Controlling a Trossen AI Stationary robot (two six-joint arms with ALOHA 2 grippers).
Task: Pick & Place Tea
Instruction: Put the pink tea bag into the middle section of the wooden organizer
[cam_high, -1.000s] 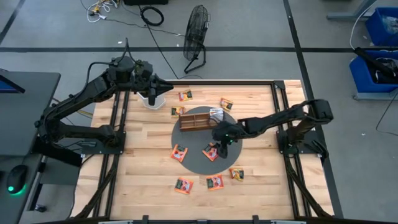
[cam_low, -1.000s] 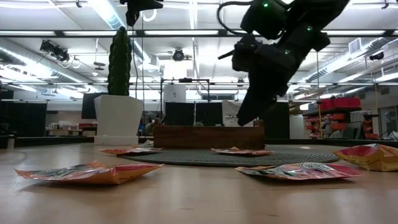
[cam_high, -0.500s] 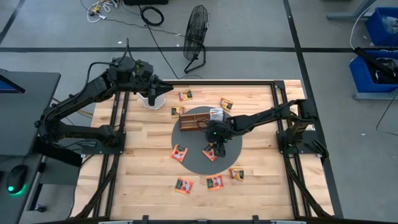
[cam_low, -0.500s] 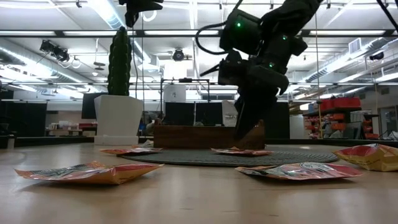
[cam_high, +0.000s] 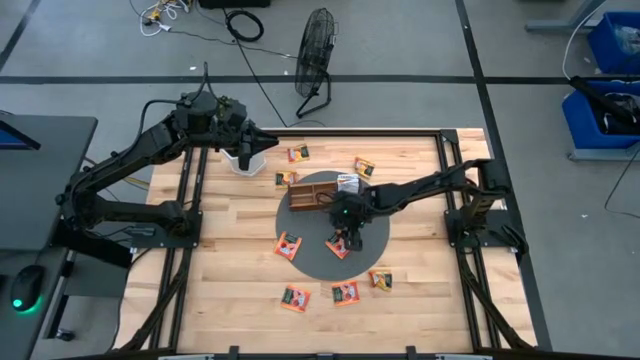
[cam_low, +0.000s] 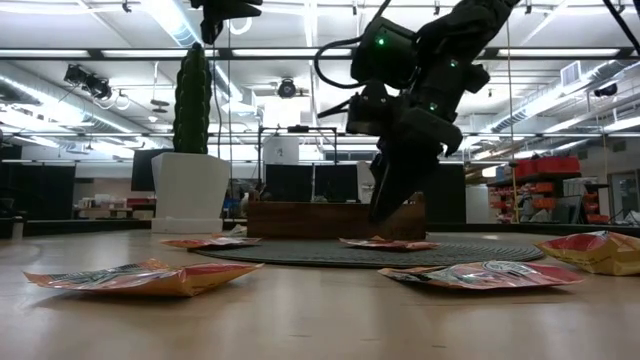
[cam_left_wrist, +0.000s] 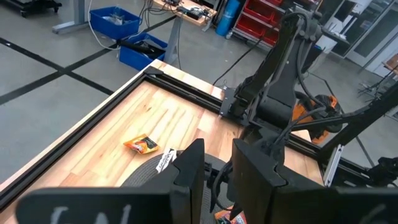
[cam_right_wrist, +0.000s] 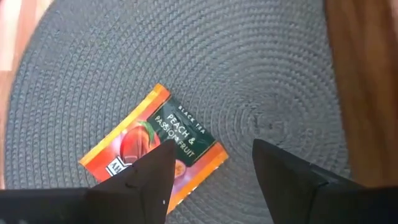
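Observation:
Several orange-red tea sachets lie flat about the table (cam_high: 260, 280); one white sachet (cam_high: 347, 183) sits at the right end of the brown wooden tray (cam_high: 318, 193). My right gripper (cam_right_wrist: 211, 180) hovers open, pointing down over an orange "Peach & Passion Fruit" sachet (cam_right_wrist: 155, 146) that lies flat on the round grey mat (cam_right_wrist: 249, 74). In the low view the right gripper (cam_low: 380, 215) ends just above that sachet (cam_low: 388, 243). My left gripper (cam_left_wrist: 219, 180) waits high over the table's far left part by the white pot (cam_high: 243, 158), its fingers a narrow gap apart.
The tray stands at the mat's far edge (cam_low: 335, 220). A second sachet (cam_high: 289, 246) lies on the mat's left rim, three more (cam_high: 345, 293) near the near edge, and others (cam_high: 297, 153) beyond the tray. A cactus pot (cam_low: 190, 190) stands far left.
My right gripper has moved toward the table's left and come down over the sachet on the mat. Its fingers have stayed open. No sachet has moved.

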